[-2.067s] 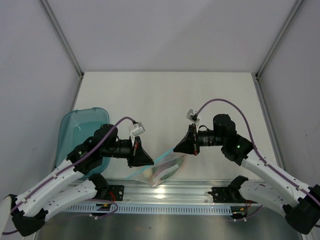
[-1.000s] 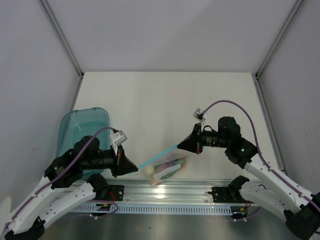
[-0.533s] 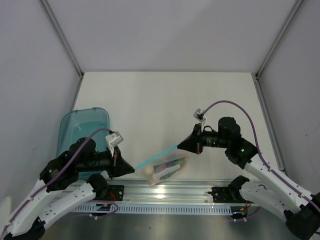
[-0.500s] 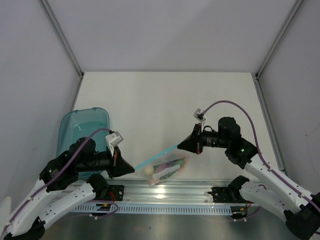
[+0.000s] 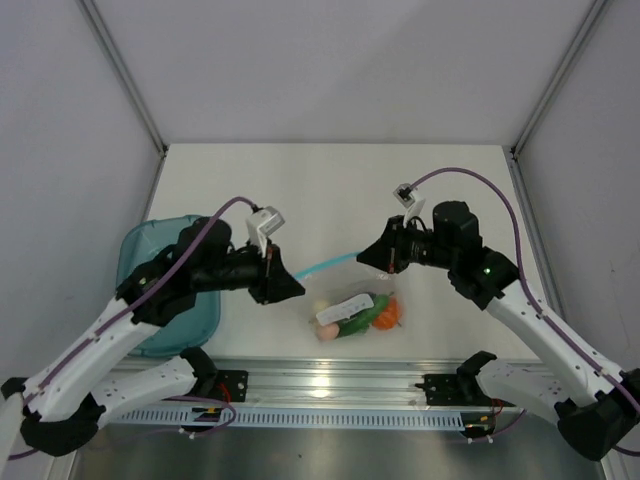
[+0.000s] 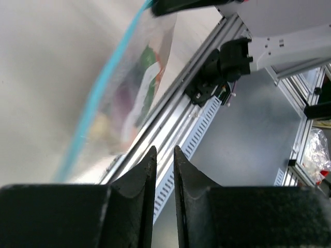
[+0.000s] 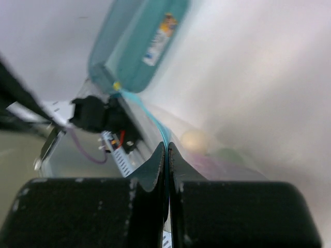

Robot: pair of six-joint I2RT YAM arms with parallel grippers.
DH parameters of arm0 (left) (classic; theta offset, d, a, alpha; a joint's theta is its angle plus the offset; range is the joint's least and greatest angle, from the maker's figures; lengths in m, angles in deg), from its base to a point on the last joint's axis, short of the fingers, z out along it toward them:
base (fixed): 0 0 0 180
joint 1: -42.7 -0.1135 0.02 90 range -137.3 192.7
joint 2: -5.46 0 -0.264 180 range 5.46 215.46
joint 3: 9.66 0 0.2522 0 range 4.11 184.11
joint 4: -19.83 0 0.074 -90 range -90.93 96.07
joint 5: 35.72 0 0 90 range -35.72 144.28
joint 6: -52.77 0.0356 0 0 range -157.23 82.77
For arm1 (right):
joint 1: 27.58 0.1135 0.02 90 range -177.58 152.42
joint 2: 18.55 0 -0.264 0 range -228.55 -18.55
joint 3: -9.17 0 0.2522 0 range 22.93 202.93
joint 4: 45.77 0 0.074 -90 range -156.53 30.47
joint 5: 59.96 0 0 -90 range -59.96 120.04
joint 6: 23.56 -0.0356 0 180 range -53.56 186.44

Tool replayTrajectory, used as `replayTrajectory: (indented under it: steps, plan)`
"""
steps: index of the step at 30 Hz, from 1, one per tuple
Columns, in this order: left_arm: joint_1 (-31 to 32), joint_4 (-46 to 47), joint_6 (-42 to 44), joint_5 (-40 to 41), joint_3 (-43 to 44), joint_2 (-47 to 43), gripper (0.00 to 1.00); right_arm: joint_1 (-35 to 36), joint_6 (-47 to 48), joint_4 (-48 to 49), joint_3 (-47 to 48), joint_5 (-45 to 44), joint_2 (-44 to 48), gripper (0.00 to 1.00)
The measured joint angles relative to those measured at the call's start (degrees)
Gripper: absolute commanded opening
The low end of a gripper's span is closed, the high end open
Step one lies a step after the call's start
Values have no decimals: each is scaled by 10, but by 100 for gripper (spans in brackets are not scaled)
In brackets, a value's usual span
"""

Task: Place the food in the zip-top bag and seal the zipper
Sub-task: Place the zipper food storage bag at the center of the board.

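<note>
Top external view: right gripper [image 5: 366,262] clamps the zipper [image 5: 325,266]; left gripper [image 5: 298,290], at its 8 o'clock, stands slightly parted, empty. The floppy, slippery zip-top bag [image 5: 345,303] sags under light food [image 5: 360,320]; the stiffer strip looks like the best hold.

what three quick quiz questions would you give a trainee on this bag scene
1. True or false: the right gripper is shut on the zipper.
2. The food is: A lying loose outside any container; B inside the zip-top bag; C pinched by a gripper.
3. Which gripper stands slightly open, with nothing in it?

Key: 1 true; 2 B; 3 the left gripper.
</note>
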Motion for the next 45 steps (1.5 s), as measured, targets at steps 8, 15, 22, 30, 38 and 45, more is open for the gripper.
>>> replayTrajectory:
  steps: [8,15,22,30,38,45]
  plan:
    - [-57,92,-1,-10,9,159,11,-83,-29,-31,-19,-64,-104,0]
    - [-84,177,-10,12,-4,166,43,-166,-44,-7,-19,-74,-170,0]
    - [-84,237,-9,26,-40,29,52,-204,-43,33,3,-118,-296,0]
    - [-84,224,-12,26,-106,-103,64,-207,-36,62,54,-160,-413,20]
    - [-84,160,-19,42,-178,-188,99,-202,-6,56,63,-212,-416,99]
    - [-84,141,-21,48,-197,-203,99,-182,16,1,63,-289,-347,99]
